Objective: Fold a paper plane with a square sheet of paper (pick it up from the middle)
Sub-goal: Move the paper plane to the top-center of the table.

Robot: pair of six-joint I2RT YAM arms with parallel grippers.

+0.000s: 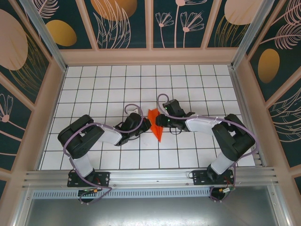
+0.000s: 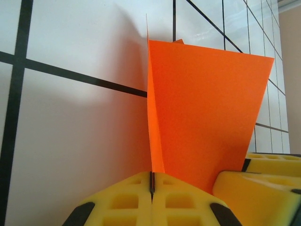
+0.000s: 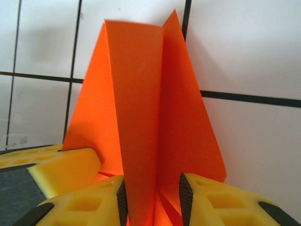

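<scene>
The worktop (image 1: 94,84) is a white grid of dark lines, boxed in by walls (image 1: 122,23) painted with leaves and round shapes, with a metal rail (image 1: 150,178) along its near edge. Nothing else lies on the tiles. From above, both arms reach inward with purple cables (image 1: 113,128) looped over them, and they hide part of the folded orange paper (image 1: 155,123), which sits about midway between the left and right edges at the middle of the worktop.

The left hand (image 1: 145,124) meets the paper from the left edge's side and the right hand (image 1: 162,121) from the right. The wrist views give what the top one cannot. The left wrist camera shows the left hand's yellow fingers (image 2: 122,202) pressed together, clamped on the paper's standing crease. The right wrist camera shows the right hand's fingers (image 3: 94,202) apart, a flat panel of the paper rising between them (whether they press on it is unclear). Each wrist view also catches the other hand's yellow finger against the sheet.
</scene>
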